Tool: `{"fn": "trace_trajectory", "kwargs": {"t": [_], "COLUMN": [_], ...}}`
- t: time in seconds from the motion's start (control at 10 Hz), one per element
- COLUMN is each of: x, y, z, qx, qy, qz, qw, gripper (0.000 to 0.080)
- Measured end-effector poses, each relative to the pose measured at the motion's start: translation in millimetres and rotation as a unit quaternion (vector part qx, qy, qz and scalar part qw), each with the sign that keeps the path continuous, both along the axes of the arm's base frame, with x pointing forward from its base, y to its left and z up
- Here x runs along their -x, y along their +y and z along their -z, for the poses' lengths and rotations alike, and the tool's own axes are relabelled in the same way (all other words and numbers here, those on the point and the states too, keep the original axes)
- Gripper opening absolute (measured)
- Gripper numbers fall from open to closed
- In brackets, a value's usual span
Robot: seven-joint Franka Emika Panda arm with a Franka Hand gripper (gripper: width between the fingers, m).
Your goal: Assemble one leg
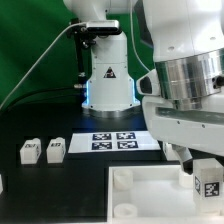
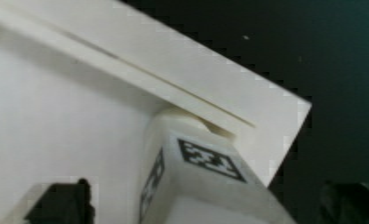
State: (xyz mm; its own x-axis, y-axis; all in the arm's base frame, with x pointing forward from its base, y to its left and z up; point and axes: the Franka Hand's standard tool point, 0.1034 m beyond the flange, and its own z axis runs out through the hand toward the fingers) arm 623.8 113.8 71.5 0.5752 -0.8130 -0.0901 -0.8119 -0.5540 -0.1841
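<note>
A white leg (image 1: 207, 178) with a black-and-white tag stands upright at the right corner of the large white tray-like piece (image 1: 150, 200), seen from the exterior view. My gripper (image 1: 200, 160) hangs right over it. In the wrist view the leg (image 2: 213, 165) rises between my two dark fingers (image 2: 56, 200), with a gap showing on each side, so the gripper (image 2: 202, 205) looks open around it. The tray-like piece (image 2: 92, 110) fills the wrist view behind the leg. Two more legs (image 1: 29, 151) (image 1: 56, 149) lie on the black table at the exterior view's left.
The marker board (image 1: 115, 141) lies flat behind the tray-like piece. The robot base (image 1: 107, 75) stands at the back, with a cable arching to the left. Another small white part (image 1: 2, 183) shows at the left edge. A green backdrop lies behind.
</note>
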Motion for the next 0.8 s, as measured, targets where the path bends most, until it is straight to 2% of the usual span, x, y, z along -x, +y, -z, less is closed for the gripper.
{"fn": "trace_trajectory", "kwargs": {"t": [0.3, 0.5, 0.6, 0.7, 0.8], "x": [0.3, 0.7, -2.1, -3.3, -2.9], "y": [-0.5, 1.1, -3.4, -8.6, -6.9], "z": [0.8, -0.4, -2.6, -2.2, -1.9], "qx": [0.013, 0.029, 0.037, 0.042, 0.040], "qy": [-0.022, -0.039, -0.056, -0.066, -0.064], "qz": [-0.122, -0.271, -0.365, -0.404, -0.391], "qw": [0.992, 0.961, 0.929, 0.911, 0.917], "gripper": [0.0649, 0.0649, 0.0649, 0.0649, 0.0626]}}
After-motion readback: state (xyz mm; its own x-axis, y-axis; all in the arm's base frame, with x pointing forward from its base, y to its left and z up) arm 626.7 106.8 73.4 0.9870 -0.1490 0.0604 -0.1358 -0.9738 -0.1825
